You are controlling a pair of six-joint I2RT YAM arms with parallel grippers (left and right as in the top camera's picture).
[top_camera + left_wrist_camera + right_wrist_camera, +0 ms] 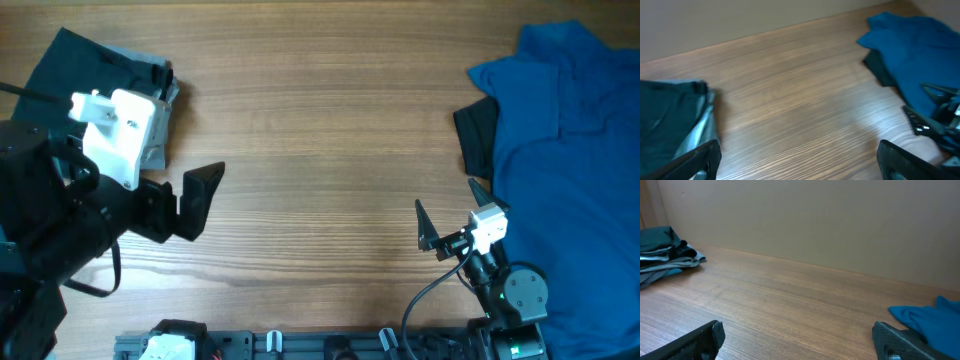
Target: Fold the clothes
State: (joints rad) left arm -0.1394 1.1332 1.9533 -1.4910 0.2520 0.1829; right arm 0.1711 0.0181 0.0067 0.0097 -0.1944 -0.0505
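Observation:
A folded dark pile with a pale lining edge, several folded garments (85, 65), lies at the table's far left; it also shows in the left wrist view (667, 117) and, as a stack of dark layers, in the right wrist view (662, 250). My left gripper (200, 195) hovers open and empty to the pile's right, above bare wood (797, 167). My right gripper (452, 208) is open and empty (800, 340) near the front, just left of a blue garment.
A large crumpled blue garment (560, 130) covers the table's right side, also seen in the left wrist view (915, 55) and the right wrist view (930, 317). A black cloth edge (475, 135) sticks out from under it. A wall stands behind the table.

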